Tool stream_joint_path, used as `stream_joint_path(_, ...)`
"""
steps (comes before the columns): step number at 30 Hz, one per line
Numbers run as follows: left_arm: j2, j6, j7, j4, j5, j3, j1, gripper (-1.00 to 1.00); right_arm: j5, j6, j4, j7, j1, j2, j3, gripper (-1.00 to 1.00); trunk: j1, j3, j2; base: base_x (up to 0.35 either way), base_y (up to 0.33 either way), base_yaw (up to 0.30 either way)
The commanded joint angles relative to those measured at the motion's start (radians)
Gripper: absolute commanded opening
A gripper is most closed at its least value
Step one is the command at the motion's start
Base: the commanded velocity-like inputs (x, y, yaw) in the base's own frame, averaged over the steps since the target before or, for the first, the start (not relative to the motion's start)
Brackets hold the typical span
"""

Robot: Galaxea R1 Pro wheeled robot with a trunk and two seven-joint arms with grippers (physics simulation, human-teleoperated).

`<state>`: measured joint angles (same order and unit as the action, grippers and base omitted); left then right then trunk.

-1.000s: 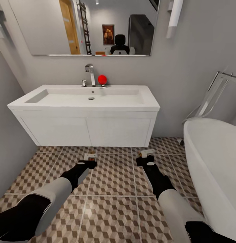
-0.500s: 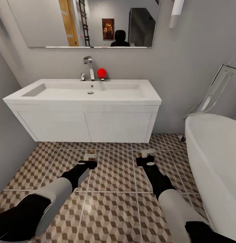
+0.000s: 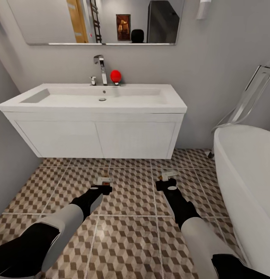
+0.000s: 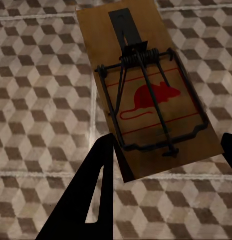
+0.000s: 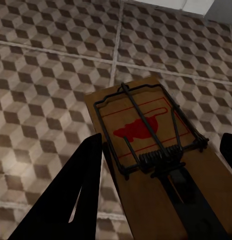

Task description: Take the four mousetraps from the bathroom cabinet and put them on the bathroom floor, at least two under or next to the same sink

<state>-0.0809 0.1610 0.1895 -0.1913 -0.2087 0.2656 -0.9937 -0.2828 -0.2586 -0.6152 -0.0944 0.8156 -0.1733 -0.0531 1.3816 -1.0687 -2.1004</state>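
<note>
Brown wood shows between both pairs of jaws: two mousetraps are in view, one per gripper, each clamped by its black fingers. In the left wrist view the left mousetrap [image 4: 145, 95] sits gripped at its long sides, its long axis running away from the fingers [image 4: 93, 190], the flat dark bait plate at the far end and the wire bar loop around the red mouse print at the near end. In the right wrist view the right mousetrap [image 5: 155, 165] is held the other way round, its coil spring and dark plate nearest the wrist, the wire loop pointing out over the tiles. From the head view the left gripper [image 3: 102, 185] and the right gripper [image 3: 166, 180] hang above the bathroom floor [image 3: 131, 201], both traps aimed forward toward the white vanity. The bathroom sink [image 3: 96, 99] lies beyond them, with one chrome tap [image 3: 100, 68] and one red ball [image 3: 115, 76] at its back edge. One white bathtub [image 3: 247, 174] stands at the floor's right edge.
</note>
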Motion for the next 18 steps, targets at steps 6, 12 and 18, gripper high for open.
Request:
stream_joint_path(6, -0.011, 0.005, 0.007, 0.016, -0.008, 0.009, 0.0, -1.0, -0.009, -0.005, 0.0, 0.0, 0.0, -0.001, -0.004, -1.0, 0.023, -0.029, -0.043, 0.0, 0.0, 0.0)
stream_joint_path(12, -0.014, 0.004, 0.007, 0.018, -0.008, 0.009, 0.0, -1.0, -0.009, -0.005, 0.0, 0.001, 0.0, -0.001, -0.003, -1.0, 0.046, -0.057, -0.085, 0.0, 0.0, 0.0)
stream_joint_path(18, -0.014, 0.003, 0.007, 0.018, -0.008, 0.009, 0.0, -1.0, -0.009, -0.005, 0.0, 0.001, 0.0, -0.001, -0.004, -1.0, 0.069, -0.085, -0.127, 0.0, 0.0, 0.0)
